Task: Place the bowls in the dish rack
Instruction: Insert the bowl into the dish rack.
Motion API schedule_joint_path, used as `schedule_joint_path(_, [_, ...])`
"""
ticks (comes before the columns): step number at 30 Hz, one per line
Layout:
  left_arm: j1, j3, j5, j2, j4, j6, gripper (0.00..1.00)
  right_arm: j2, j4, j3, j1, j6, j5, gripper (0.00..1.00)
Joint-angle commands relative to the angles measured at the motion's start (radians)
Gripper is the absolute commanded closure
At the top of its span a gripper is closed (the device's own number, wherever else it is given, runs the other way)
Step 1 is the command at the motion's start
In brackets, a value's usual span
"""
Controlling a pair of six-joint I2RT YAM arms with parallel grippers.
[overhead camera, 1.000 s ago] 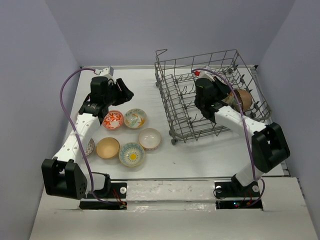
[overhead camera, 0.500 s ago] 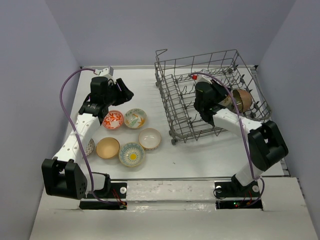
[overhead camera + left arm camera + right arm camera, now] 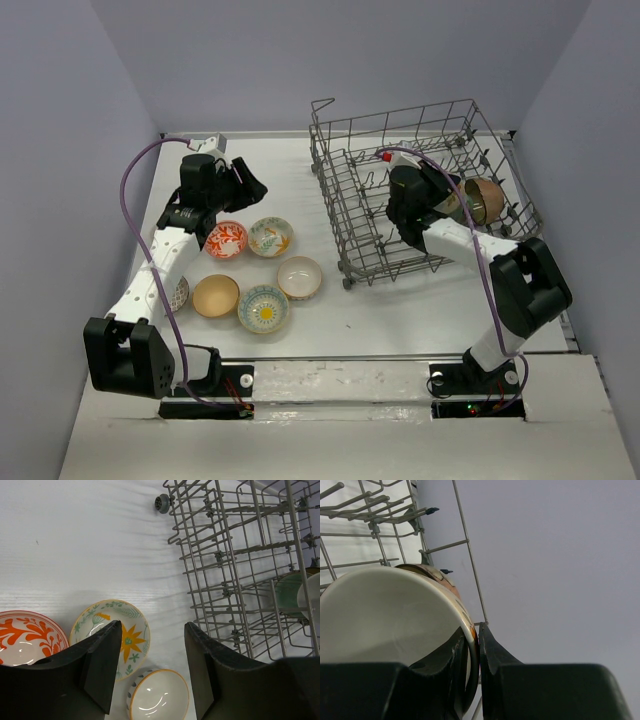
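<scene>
The dish rack (image 3: 420, 235) stands at the right of the table. Inside it, my right gripper (image 3: 478, 630) is shut on the rim of a bowl with a cream inside (image 3: 390, 615), held on edge beside a brown bowl (image 3: 488, 198). My left gripper (image 3: 152, 625) hangs open above the table. Under it lie a cream floral bowl (image 3: 127, 630) and a white bowl with an orange rim (image 3: 160, 697). A red-orange patterned bowl (image 3: 226, 239), a tan bowl (image 3: 215, 296) and a blue-rimmed bowl with a yellow centre (image 3: 263, 308) sit nearby.
Another small bowl (image 3: 181, 293) is half hidden under the left arm. The rack's tall wire sides and upright tines (image 3: 235, 570) surround the right gripper. A teal bowl (image 3: 287, 592) stands on edge in the rack. Grey walls enclose the table.
The right gripper with its bowl has edged slightly to the left inside the rack. The left arm has barely moved.
</scene>
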Motion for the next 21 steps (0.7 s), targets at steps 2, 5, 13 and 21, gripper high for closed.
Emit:
schedule_joint_path(2, [0.006, -0.005, 0.018, -0.007, 0.042, -0.006, 0.38, -0.001, 0.116, -0.003, -0.005, -0.025, 0.026, 0.99])
schedule_joint_path(5, [0.006, -0.005, 0.018, -0.005, 0.042, -0.006, 0.38, 0.007, 0.116, -0.008, -0.005, -0.027, 0.028, 0.99])
schedule_joint_path(13, [0.008, -0.006, 0.017, -0.007, 0.042, -0.006, 0.38, 0.027, 0.114, -0.011, 0.004, -0.030, 0.028, 0.99])
schedule_joint_path(21, [0.008, -0.006, 0.020, -0.010, 0.043, -0.009, 0.38, 0.048, 0.114, -0.005, 0.014, -0.025, 0.028, 0.99])
